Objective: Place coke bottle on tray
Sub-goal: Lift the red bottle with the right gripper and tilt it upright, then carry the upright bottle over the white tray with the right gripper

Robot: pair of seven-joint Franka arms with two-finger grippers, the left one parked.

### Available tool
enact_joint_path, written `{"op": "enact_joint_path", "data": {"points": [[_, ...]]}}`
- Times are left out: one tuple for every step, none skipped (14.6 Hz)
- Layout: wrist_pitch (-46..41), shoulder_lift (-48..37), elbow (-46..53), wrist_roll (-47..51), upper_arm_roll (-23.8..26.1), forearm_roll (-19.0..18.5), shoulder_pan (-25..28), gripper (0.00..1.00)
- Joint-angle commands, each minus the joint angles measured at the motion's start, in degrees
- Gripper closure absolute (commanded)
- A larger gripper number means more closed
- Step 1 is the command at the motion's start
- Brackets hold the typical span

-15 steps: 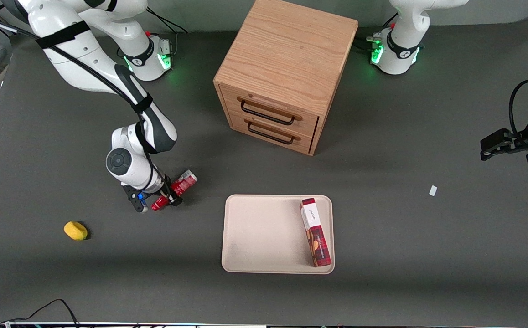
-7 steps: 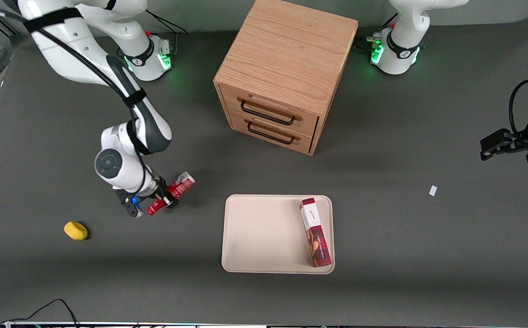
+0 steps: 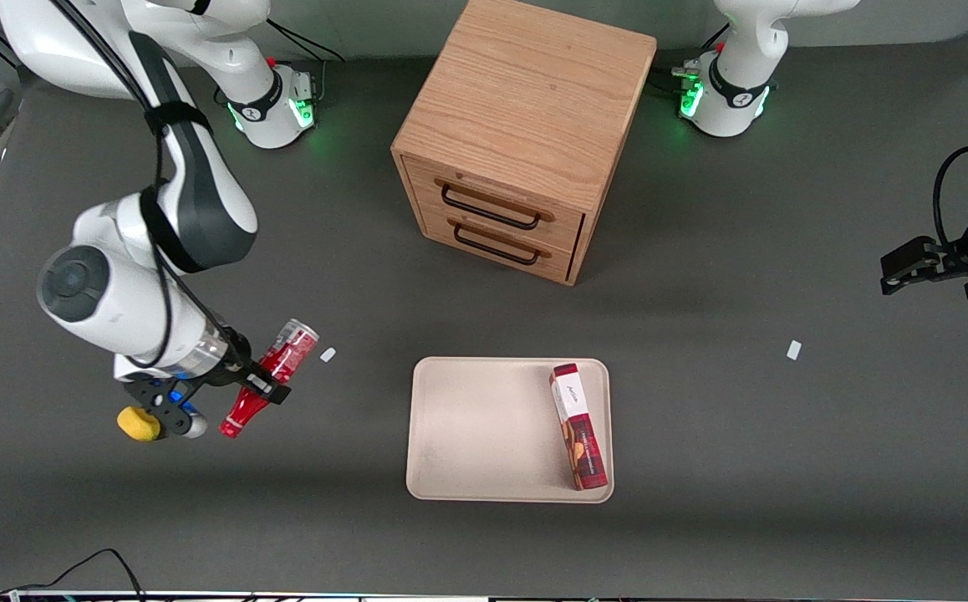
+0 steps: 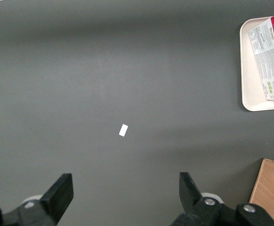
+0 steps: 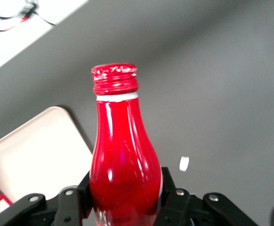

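surface: a dark grey bench [image 3: 701, 435] filled the front view, with the arm bases at its edge farthest from the camera.
claw: the gripper [image 3: 242, 386] hung above the bench toward the working arm's end, its fingers [image 5: 172, 200] clamped narrow around the body of the coke bottle [image 3: 270, 378].
coke bottle: it was lifted clear of the bench and tilted, red cap [image 3: 230, 431] pointing toward the camera-side edge, silver base [image 3: 304, 329] farther from it; in the right wrist view the bottle [image 5: 122, 174] stood between the two fingers with its cap [image 5: 114, 77] sticking out past them.
tray: the beige tray [image 3: 476, 435] lay flat on the bench, nearer the camera than the cabinet and well apart from the bottle, toward the parked arm's end from it.
box: a red-and-white box [image 3: 578, 425] lay on the tray along the tray's edge toward the parked arm's end.
cabinet: a wooden two-drawer cabinet [image 3: 526, 125] stood near the bench's edge farthest from the camera, both drawers shut.
yellow object: a small yellow object [image 3: 136, 423] sat on the bench just beside the gripper, partly hidden by it.
scraps: one white scrap [image 3: 328, 354] lay on the bench near the bottle's base; another scrap [image 3: 794, 349] lay toward the parked arm's end.
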Motion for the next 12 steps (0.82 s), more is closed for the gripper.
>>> {"op": "enact_joint_path", "data": {"points": [[-2.16, 8.21, 12.51, -7.71, -0.19, -2.89, 3.94, 1.0], [-1.46, 11.37, 16.28, -10.26, -0.19, -2.89, 5.86, 1.0], [-0.15, 15.15, 19.89, -12.63, -0.28, -3.07, 7.97, 1.0], [1.6, 18.14, 22.53, -14.48, -0.28, -3.07, 9.65, 1.0], [4.58, 20.61, 23.43, -15.89, -0.28, -3.07, 10.27, 1.0], [7.91, 22.2, 23.44, -18.08, -0.19, -2.81, 10.54, 1.0], [10.56, 23.95, 23.44, -20.19, 0.07, -2.63, 10.63, 1.0], [12.24, 25.28, 23.44, -20.65, 0.25, -2.63, 10.8, 1.0], [13.65, 26.51, 23.44, -20.66, 0.33, -2.63, 11.41, 1.0], [14.53, 27.74, 23.35, -20.13, 0.68, -2.54, 11.94, 1.0], [15.41, 28.88, 23.35, -19.52, 1.38, -2.11, 12.03, 0.98], [16.29, 30.2, 23.26, -18.82, 2.26, -0.88, 12.04, 0.97]]}}
